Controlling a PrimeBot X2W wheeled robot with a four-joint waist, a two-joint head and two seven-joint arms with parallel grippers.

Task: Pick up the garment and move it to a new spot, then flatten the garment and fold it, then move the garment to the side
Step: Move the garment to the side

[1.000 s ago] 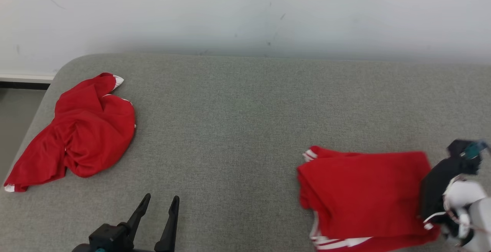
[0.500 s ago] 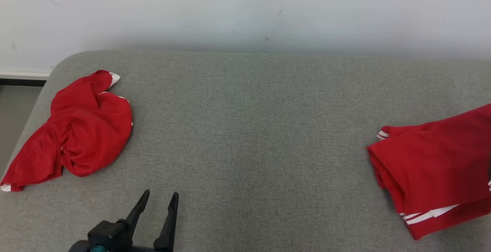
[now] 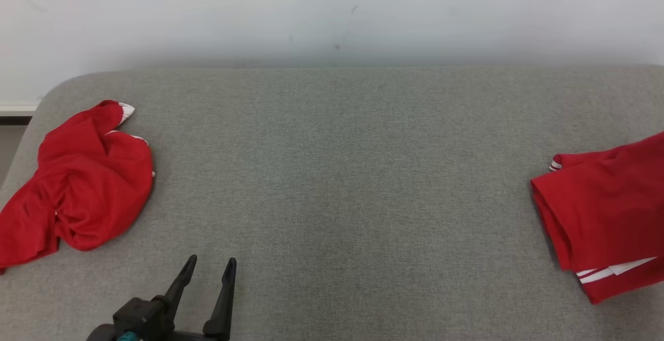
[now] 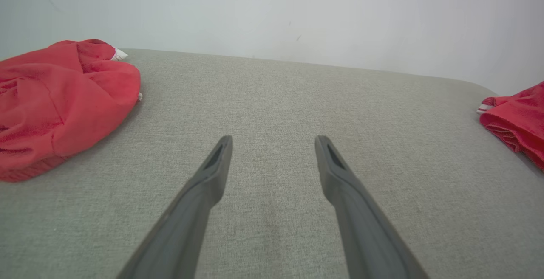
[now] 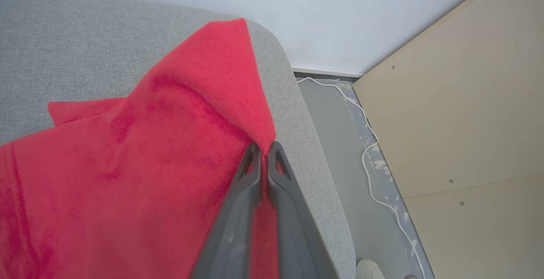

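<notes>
The folded red garment (image 3: 607, 216), at 3 o'clock in the head view, runs off the right edge, so its far side is unseen. The crumpled red garment (image 3: 78, 185) at 9 o'clock loses its lower tip past the left edge. The left hand (image 3: 211, 261) at 7 o'clock is cut at its base by the bottom edge. In the right wrist view the cloth pinched by the right hand (image 5: 265, 146) hides the bench (image 5: 85, 37) beneath. A pale round thing (image 5: 369, 268) at 5 o'clock is cut off, too little to name.

Bare test room: grey padded bench (image 3: 332, 175), scuffed white wall (image 3: 332, 14), loose cable (image 5: 363, 156) on floor (image 5: 335, 151).
</notes>
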